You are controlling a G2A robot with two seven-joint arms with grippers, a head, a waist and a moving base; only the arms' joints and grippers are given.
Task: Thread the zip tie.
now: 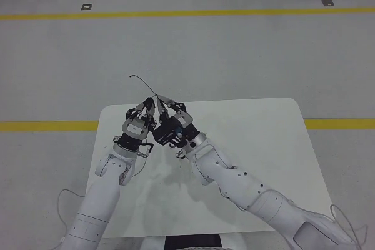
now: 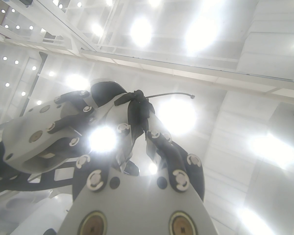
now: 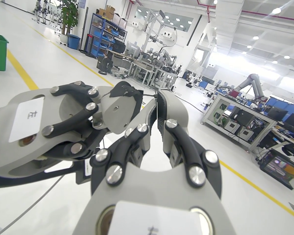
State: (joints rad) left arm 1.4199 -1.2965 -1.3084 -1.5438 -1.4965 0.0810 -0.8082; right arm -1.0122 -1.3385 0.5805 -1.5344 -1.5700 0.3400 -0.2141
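Note:
A thin black zip tie (image 1: 141,81) sticks out past the table's far edge, curving up to the left. Both grippers meet tip to tip at its lower end, raised above the white table (image 1: 256,156). My left gripper (image 1: 151,102) is shut on the tie; in the left wrist view the zip tie (image 2: 171,94) runs out from the left gripper (image 2: 137,98), its small head at the free end. My right gripper (image 3: 157,98) is shut on the zip tie (image 3: 149,95), right beside the left gripper (image 3: 127,91). In the top view, the right gripper (image 1: 162,100) comes in from the right.
The white table carries nothing else. Yellow floor lines (image 1: 337,123) run behind it. In the right wrist view, workbenches and shelving (image 3: 237,113) stand far off in the hall.

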